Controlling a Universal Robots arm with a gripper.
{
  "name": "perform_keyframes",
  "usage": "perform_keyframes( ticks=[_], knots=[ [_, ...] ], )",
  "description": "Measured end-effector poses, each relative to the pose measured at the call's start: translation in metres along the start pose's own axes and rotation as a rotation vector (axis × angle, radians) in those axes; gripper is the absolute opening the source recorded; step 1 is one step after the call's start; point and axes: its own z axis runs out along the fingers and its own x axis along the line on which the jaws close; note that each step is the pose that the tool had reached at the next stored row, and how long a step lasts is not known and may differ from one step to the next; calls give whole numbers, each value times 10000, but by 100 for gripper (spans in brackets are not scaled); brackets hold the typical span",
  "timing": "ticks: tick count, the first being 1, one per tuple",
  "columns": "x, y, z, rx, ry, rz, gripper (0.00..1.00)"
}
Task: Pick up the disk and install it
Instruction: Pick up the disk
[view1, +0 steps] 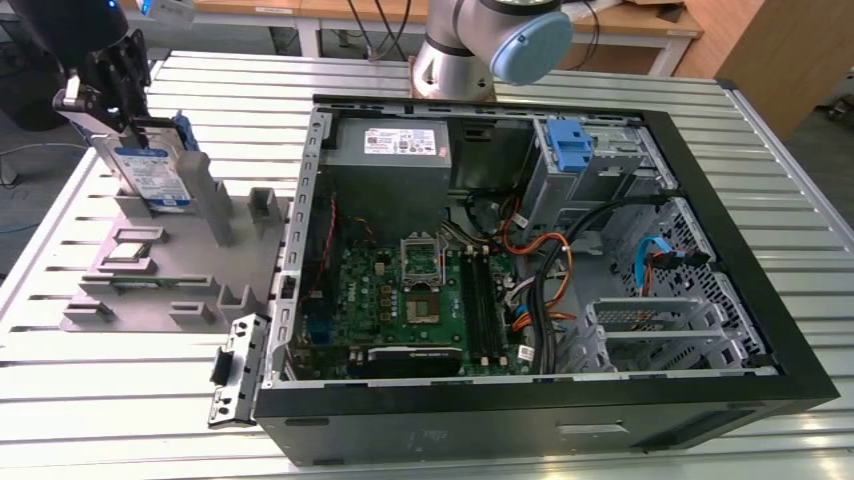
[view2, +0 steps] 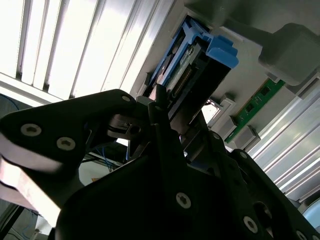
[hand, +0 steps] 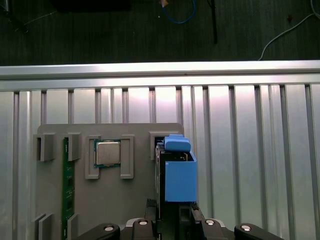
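Observation:
The disk (view1: 150, 175) stands on edge in a slot of the grey holder (view1: 160, 270) at the exterior view's left, its white-and-blue label facing out and a blue rail along its far edge. My gripper (view1: 131, 125) sits on the disk's top edge, shut on it, with one finger on each flat side. In the first wrist view the disk (hand: 177, 175) shows end-on with its blue rail, and the gripper (hand: 173, 212) flanks it. The second wrist view has the disk (view2: 192, 70) running between the dark fingers (view2: 160, 107).
The open computer case (view1: 747, 330) lies to the exterior view's right of the holder, with a drive bay and blue latch (view1: 570, 145) at its far corner. The holder (hand: 135, 200) also carries a processor chip (hand: 107, 152) and a green memory stick (hand: 65, 190). All rests on a slatted metal table (view1: 107, 400).

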Motion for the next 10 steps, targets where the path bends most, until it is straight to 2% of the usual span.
perform_keyframes(
  ticks=[10],
  knots=[
    [-1,1,-19,-3,2,1,35]
  ],
)
